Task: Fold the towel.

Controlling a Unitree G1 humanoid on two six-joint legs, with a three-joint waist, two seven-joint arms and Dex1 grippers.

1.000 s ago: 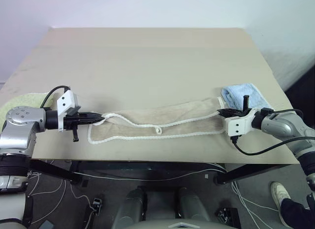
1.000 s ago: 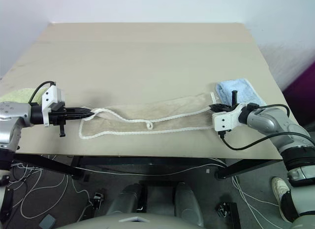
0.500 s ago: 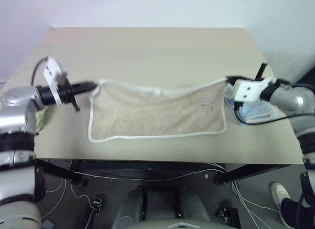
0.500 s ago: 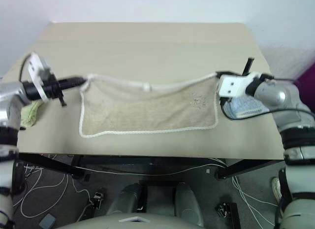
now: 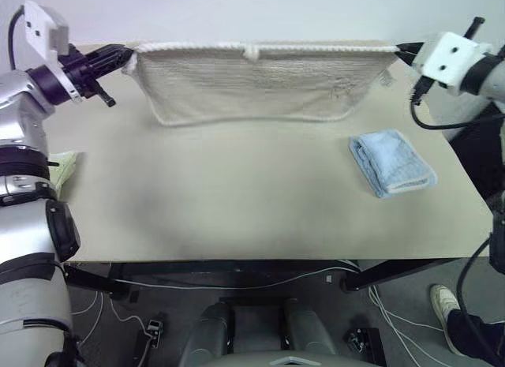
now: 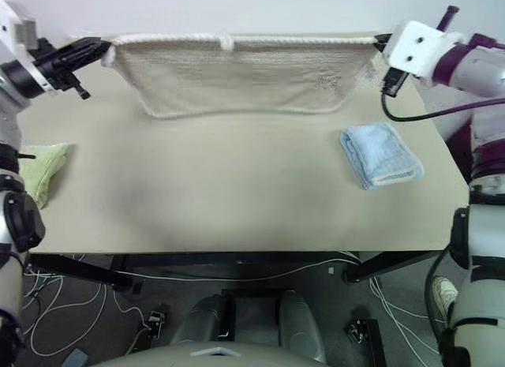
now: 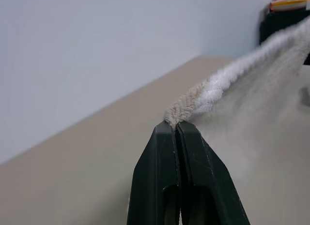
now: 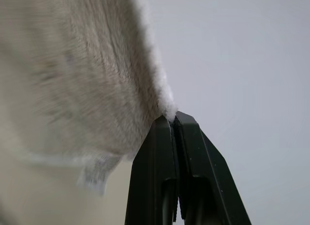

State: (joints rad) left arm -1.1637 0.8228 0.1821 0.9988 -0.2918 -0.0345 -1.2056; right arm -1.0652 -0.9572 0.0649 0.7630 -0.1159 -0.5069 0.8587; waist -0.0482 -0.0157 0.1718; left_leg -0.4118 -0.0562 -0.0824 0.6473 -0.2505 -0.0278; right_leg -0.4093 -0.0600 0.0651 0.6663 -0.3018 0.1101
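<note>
While both sets of fingers pinch its top corners, towel (image 5: 252,83) stretched taut across upper frame, left gripper (image 5: 126,54), right gripper (image 5: 398,50), above worktop (image 5: 237,193).

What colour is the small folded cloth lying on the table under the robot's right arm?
Light blue. The small folded cloth shows best in the left eye view.

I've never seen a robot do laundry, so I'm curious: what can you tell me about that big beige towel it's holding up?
The towel is a long beige terry cloth with a fuzzy nap, a white corded edge and a small loop midway along its top edge. It hangs spread flat in the air over the far side of the table, top edge stretched taut and level. The left gripper pinches one top corner, the right gripper the other, both shut on the cord. A small white label dangles near the right corner.
</note>
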